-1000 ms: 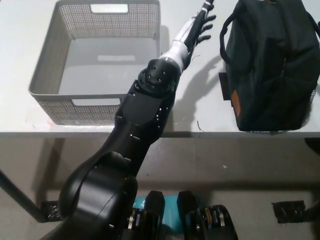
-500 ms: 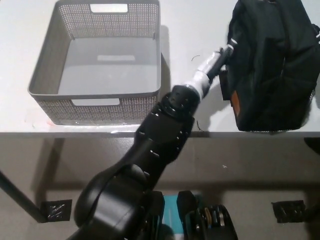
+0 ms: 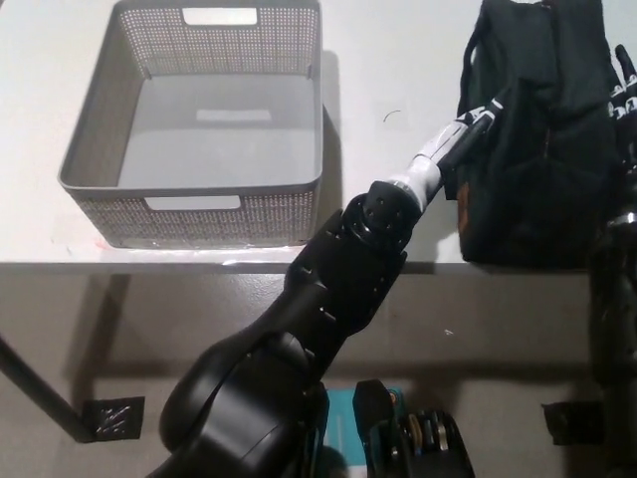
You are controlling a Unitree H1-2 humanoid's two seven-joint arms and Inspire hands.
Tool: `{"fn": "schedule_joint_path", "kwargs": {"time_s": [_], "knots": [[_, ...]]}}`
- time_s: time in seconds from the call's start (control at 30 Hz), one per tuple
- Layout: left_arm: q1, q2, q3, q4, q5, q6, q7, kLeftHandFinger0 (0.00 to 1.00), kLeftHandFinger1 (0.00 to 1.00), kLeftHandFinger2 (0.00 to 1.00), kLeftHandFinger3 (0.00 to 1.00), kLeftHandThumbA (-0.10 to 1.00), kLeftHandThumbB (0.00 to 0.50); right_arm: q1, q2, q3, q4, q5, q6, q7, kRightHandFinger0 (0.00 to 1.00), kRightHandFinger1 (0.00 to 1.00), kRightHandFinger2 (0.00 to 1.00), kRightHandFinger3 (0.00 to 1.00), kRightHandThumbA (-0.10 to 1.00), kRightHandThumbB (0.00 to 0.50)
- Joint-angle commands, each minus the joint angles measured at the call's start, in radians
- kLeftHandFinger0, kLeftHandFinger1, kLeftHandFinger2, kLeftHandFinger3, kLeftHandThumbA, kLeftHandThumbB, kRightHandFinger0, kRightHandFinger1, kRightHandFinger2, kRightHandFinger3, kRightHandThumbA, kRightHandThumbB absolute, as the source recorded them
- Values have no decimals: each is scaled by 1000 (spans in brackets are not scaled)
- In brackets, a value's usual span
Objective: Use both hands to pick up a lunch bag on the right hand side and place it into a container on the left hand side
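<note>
Left hand (image 3: 476, 121) against lunch bag (image 3: 537, 139) edge

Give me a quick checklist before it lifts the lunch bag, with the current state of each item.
1. Left hand against the left side of the black fabric lunch bag: ok, it presses there.
2. Right hand on the bag's far right side: cannot tell, only its fingers show at the picture's edge.
3. Firm hold from both sides: cannot tell, the contact points are hidden.
4. Grey perforated plastic basket free to receive the bag: ok, nothing lies inside.
5. Bag resting squarely on the white table: not ok, it sits right at the front edge.
</note>
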State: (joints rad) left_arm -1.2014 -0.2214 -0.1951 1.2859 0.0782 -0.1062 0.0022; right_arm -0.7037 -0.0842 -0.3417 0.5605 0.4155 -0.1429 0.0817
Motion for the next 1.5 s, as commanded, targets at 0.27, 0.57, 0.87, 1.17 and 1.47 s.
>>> {"fn": "schedule_joint_path", "kwargs": {"time_s": [0.27,0.57,0.87,1.17,1.47], "knots": [[-145,-63,16,-6,-15,19,-76,1000,1000,1000,1000,1000,285,-109,77,41,-124,-17,184,-185,1000,1000,1000,1000,1000,139],[-208,-52,70,-4,-52,17,-154,1000,1000,1000,1000,1000,288,-153,51,56,-230,-53,329,-281,1000,1000,1000,1000,1000,82],[-298,-22,103,-18,-67,10,-150,1000,1000,1000,1000,1000,293,-265,34,64,-251,-82,350,-331,1000,1000,1000,1000,1000,85],[-362,22,139,-11,-85,41,-141,1000,1000,1000,1000,1000,325,-383,33,57,-163,-42,346,-294,1000,1000,1000,1000,1000,49],[-352,105,182,-148,-124,118,-151,1000,1000,1000,1000,1000,285,-510,57,105,-73,-75,352,-281,1000,1000,1000,1000,1000,76]]}}
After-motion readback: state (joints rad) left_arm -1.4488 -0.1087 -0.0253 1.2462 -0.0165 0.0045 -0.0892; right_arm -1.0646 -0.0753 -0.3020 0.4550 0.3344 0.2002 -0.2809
